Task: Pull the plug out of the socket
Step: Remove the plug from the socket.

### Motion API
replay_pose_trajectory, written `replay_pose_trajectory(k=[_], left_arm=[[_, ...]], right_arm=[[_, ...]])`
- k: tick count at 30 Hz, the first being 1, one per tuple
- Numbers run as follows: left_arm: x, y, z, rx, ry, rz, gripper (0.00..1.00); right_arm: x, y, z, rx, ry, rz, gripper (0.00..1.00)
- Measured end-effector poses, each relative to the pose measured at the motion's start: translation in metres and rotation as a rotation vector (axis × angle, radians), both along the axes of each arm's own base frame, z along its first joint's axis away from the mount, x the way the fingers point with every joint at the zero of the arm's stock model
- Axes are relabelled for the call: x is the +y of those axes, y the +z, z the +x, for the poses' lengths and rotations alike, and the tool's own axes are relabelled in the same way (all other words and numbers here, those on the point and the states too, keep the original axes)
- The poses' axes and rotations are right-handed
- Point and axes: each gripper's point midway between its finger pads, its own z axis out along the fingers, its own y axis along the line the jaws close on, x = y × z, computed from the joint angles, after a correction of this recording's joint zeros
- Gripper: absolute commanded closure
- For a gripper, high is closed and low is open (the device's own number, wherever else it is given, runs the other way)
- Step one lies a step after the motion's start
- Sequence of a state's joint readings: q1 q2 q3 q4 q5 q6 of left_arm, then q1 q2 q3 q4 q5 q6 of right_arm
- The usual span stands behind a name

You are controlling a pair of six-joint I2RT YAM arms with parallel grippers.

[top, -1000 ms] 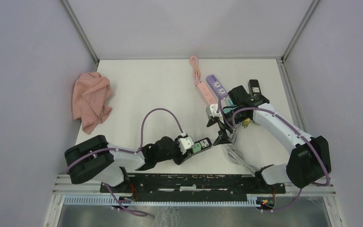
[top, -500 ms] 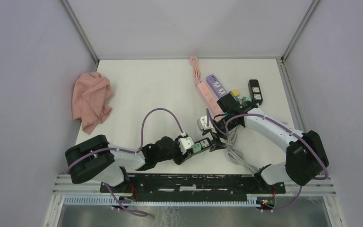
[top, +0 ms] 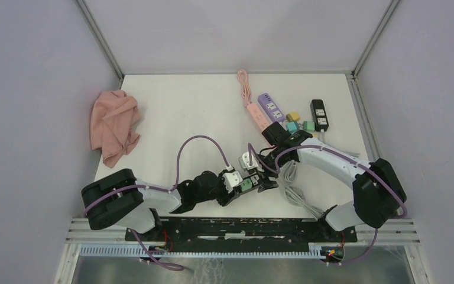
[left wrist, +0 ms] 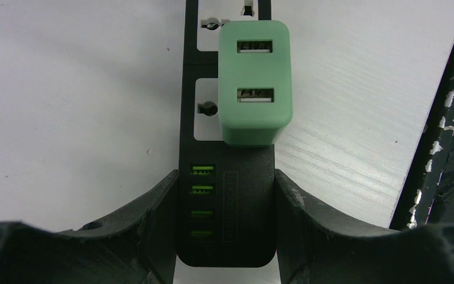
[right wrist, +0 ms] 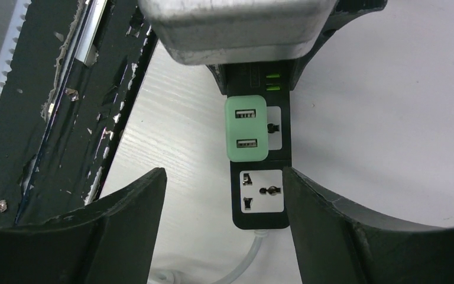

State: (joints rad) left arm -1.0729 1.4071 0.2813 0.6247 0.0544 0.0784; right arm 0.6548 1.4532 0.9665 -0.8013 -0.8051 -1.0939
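A black power strip (left wrist: 227, 195) with green USB ports lies on the white table near the front edge. A mint-green plug (left wrist: 255, 83) with two USB slots sits in its middle socket. My left gripper (left wrist: 224, 177) is shut on the strip's USB end. My right gripper (right wrist: 224, 177) is open and hovers over the strip's cable end (right wrist: 260, 198), its jaws either side of the empty end socket, just short of the green plug (right wrist: 246, 128). In the top view the two grippers meet at the strip (top: 253, 180).
A pink strip (top: 258, 117), a purple strip (top: 271, 107), a black adapter (top: 318, 114) and small coloured plugs (top: 295, 121) lie at the back right. A grey cable coil (top: 298, 192) lies right of the strip. A pink cloth (top: 114, 126) lies far left. A black rail (top: 236, 228) runs along the front edge.
My right arm has swung left and toward the front edge, from near the pink strip to over the black strip. The left arm and the strip have not moved.
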Motion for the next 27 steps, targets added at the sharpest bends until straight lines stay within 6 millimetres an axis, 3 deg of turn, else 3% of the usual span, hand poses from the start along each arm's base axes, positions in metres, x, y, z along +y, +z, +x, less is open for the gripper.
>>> replay_pose_trajectory(k=[15, 18, 22, 27], left_arm=[[0.001, 0.001, -0.004, 0.029, 0.015, -0.040, 0.97], [0.001, 0.001, -0.005, 0.033, 0.015, -0.047, 0.97], [0.000, 0.001, -0.008, 0.037, 0.002, -0.054, 0.97], [0.001, 0.002, -0.008, 0.032, 0.002, -0.062, 0.97]], right_arm=[[0.024, -0.017, -0.004, 0.013, -0.026, -0.020, 0.50], [0.027, -0.021, -0.003, 0.010, -0.023, -0.026, 0.63], [0.030, -0.022, 0.000, -0.006, -0.023, -0.023, 0.90], [0.029, -0.021, 0.001, -0.020, -0.014, -0.031, 1.00]])
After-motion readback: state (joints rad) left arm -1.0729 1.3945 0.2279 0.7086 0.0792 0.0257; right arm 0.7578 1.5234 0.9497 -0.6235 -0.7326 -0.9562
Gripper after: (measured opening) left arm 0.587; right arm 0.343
